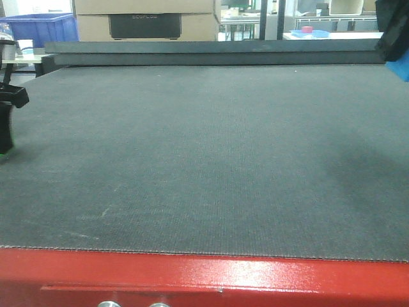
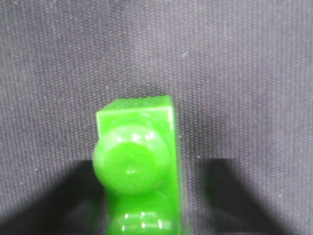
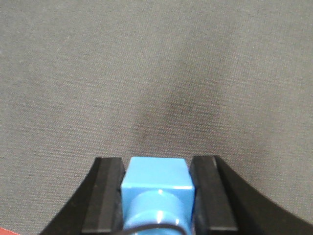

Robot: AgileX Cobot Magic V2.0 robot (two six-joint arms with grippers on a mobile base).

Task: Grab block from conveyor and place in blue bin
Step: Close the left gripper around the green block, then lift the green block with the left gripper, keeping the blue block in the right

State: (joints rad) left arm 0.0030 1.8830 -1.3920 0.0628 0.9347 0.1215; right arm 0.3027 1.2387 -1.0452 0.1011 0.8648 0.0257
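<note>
At far left belt edge | glossy green block (image 2: pixel 137 161), round stud on square body, shows at my left gripper (image 1: pixel 5 131) above the woven grey conveyor (image 1: pixel 204 160) | its grip: cannot tell | right gripper (image 3: pixel 157 166) clamps a smooth blue block (image 3: pixel 156 178) between flat black pads (image 3: pixel 105 196)

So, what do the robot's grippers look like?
The right gripper has two black fingers with flat rectangular pads and curved outer sides; a thin black cable crosses near its base. The left gripper shows only as dark, blurred shapes.
</note>
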